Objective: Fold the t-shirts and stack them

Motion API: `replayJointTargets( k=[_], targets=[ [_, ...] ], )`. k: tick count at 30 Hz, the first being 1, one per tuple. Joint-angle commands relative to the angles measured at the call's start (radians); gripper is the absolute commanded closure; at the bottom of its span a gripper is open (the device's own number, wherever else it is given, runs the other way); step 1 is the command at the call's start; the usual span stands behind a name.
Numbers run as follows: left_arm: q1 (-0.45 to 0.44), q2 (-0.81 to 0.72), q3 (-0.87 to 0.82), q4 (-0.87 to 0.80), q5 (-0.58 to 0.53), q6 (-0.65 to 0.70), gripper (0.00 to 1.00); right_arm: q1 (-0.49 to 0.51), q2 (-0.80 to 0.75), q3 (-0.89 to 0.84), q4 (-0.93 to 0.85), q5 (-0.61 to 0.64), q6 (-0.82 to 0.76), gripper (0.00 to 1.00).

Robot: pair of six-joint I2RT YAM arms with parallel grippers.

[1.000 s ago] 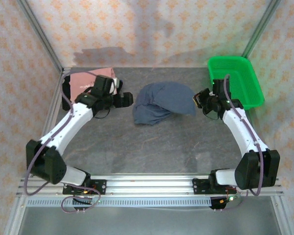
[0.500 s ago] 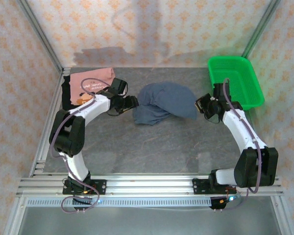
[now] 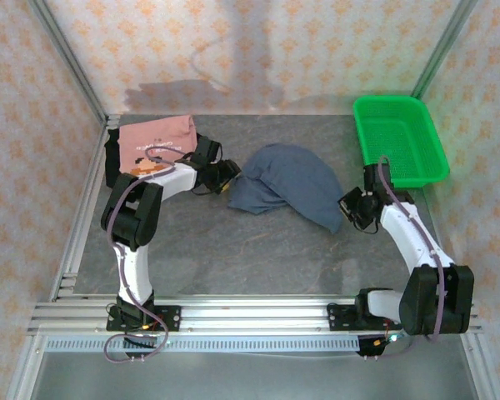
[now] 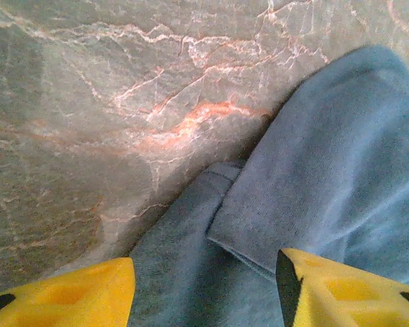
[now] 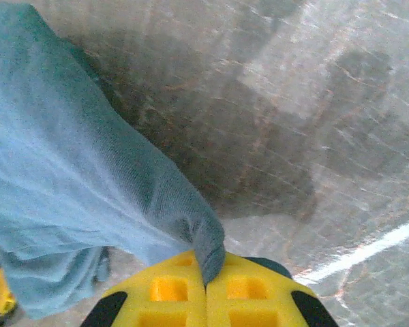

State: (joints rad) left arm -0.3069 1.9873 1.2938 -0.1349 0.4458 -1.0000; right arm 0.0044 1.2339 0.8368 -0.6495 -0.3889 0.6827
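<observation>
Slate-blue t-shirt (image 5: 68,143) corner hides inside the clamped right claw (image 5: 206,272).

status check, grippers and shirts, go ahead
Left gripper open over blue shirt, left edge. Right gripper shut on its right corner. Shirt crumpled, unfolded. Pink shirt far left, out of the way.
</observation>
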Motion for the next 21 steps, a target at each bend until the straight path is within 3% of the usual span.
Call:
replayJointTargets(
  k=[1, 21],
  targets=[
    [0.0, 0.008, 0.028, 0.086, 0.006, -0.069, 0.43, -0.004, -0.015, -0.033, -0.066, 0.068, -0.051, 1.0],
    [-0.037, 0.163, 0.172, 0.107, 0.062, -0.129, 0.47, -0.004, -0.013, -0.091, -0.097, 0.128, -0.114, 1.0]
  ],
)
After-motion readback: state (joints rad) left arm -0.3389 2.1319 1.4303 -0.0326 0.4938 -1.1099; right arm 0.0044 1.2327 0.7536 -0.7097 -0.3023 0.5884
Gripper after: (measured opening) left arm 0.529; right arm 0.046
